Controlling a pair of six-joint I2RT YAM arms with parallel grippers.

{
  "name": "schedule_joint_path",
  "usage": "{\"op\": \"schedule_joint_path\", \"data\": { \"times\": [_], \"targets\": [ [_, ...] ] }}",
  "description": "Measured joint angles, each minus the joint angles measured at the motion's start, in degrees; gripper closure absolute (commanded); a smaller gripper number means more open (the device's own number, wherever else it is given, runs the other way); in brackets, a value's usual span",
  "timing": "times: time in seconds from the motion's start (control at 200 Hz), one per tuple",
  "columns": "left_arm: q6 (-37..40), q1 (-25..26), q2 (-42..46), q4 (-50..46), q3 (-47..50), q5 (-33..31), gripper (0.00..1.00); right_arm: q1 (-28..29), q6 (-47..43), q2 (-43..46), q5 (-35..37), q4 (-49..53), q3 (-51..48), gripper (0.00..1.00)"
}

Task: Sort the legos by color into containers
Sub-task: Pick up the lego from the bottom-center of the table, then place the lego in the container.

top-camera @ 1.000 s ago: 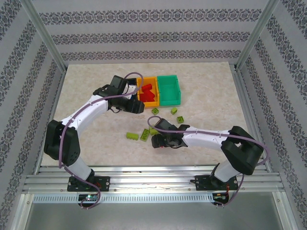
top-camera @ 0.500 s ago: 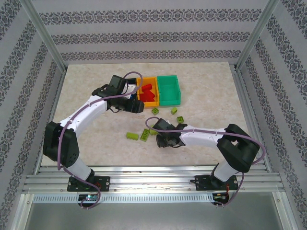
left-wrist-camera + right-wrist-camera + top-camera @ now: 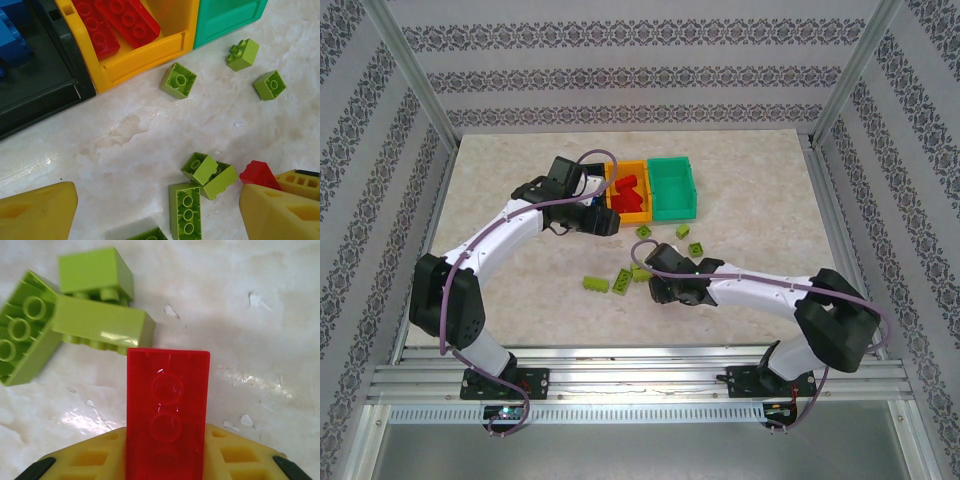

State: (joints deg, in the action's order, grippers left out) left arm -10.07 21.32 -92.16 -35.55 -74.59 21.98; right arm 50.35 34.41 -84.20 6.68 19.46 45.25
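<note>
A second ago my right gripper stood half open over the loose pile. Now it has closed tight on one red brick. That means the pick is made, and I judge the carry to the orange-yellow bin comes next. I cannot tell whether the brick has left the table yet.

The brick's long axis runs straight out from between my fingers, in line with the gripper. Its free end points away from my wrist, toward the far left of the table. A flat face with one row of circles is turned up to my wrist camera, and I take it for the underside.

Just beyond that free end is a knot of three lime bricks, the nearest almost touching the red one. Lifting straight up should clear them. Farther out, more lime pieces lie scattered on the marble in front of the bins.

My left gripper has not moved. It hangs with its fingers spread wide and empty, by the near edge of the black bin.

At the far end, left to right, are the black bin with blue bricks, the orange-yellow bin with red ones inside, and the green bin.
</note>
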Motion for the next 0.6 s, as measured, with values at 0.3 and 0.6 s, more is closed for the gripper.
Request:
{"op": "schedule_joint_path", "data": {
  "times": [0.3, 0.6],
  "targets": [
    [0.0, -0.5, -0.3, 0.0, 0.0, -1.5, 0.15, -4.3, -5.1, 0.0, 0.1, 0.0, 7.4, 0.67],
    [0.0, -3.1, -1.2, 0.0, 0.0, -3.0, 0.15, -8.7, -11.6, -6.0, -1.0, 0.3, 23.8, 0.66]
  ]
}}
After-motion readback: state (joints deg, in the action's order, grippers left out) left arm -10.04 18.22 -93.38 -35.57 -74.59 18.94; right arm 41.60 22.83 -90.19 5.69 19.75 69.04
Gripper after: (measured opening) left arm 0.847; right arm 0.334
